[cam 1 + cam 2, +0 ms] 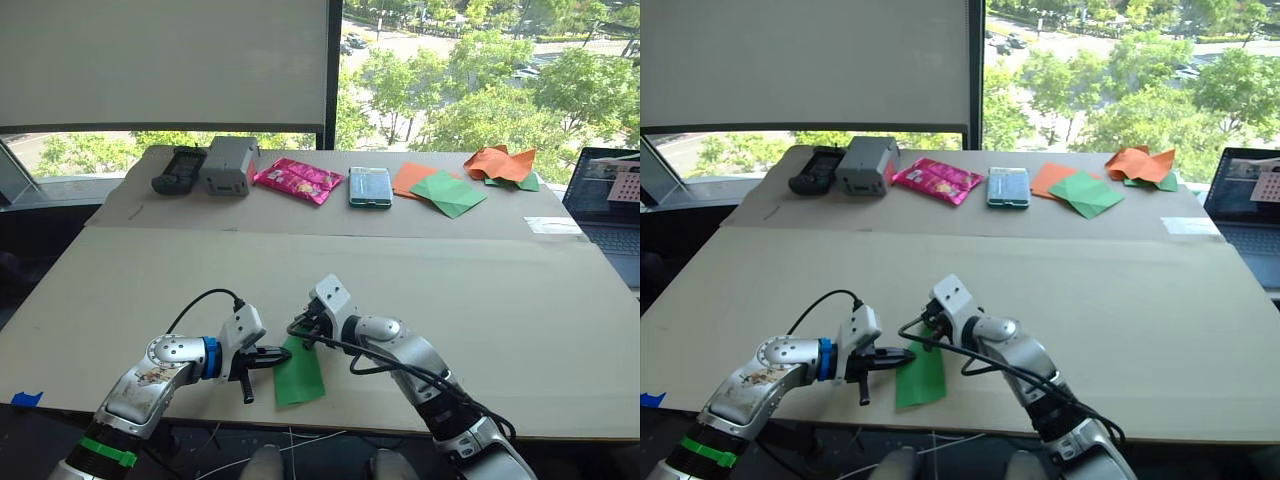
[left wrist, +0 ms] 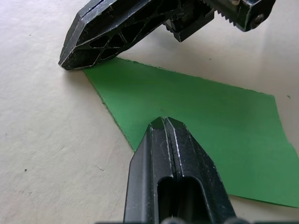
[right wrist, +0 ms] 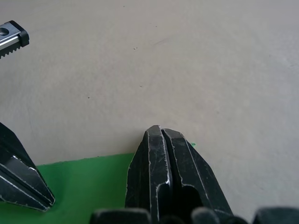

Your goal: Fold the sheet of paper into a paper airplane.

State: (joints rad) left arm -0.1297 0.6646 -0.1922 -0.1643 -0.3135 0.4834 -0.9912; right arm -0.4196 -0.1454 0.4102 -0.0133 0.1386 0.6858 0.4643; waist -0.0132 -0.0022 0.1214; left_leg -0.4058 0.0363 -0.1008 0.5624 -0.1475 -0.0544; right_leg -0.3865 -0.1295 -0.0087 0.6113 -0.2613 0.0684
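The sheet of paper (image 1: pixel 300 378) is bright green and lies flat near the table's front edge, as a narrow piece with one slanted side (image 2: pixel 210 126). My left gripper (image 1: pixel 283 353) reaches in from the left, shut, its tips (image 2: pixel 163 122) resting on the paper's slanted edge. My right gripper (image 1: pixel 304 338) comes in from the right, shut, its tips (image 3: pixel 161 129) pressing down on the sheet's far corner (image 3: pixel 84 186). The two grippers are close together over the paper's far end. The paper airplane is not yet finished.
Along the back of the cardboard-covered table (image 1: pixel 480 300) lie a black device (image 1: pixel 178 170), a grey box (image 1: pixel 230 165), a pink packet (image 1: pixel 298 180), a teal case, orange and duller green papers (image 1: pixel 445 192) and an orange-green heap (image 1: pixel 505 165). A laptop (image 1: pixel 610 200) stands at the right.
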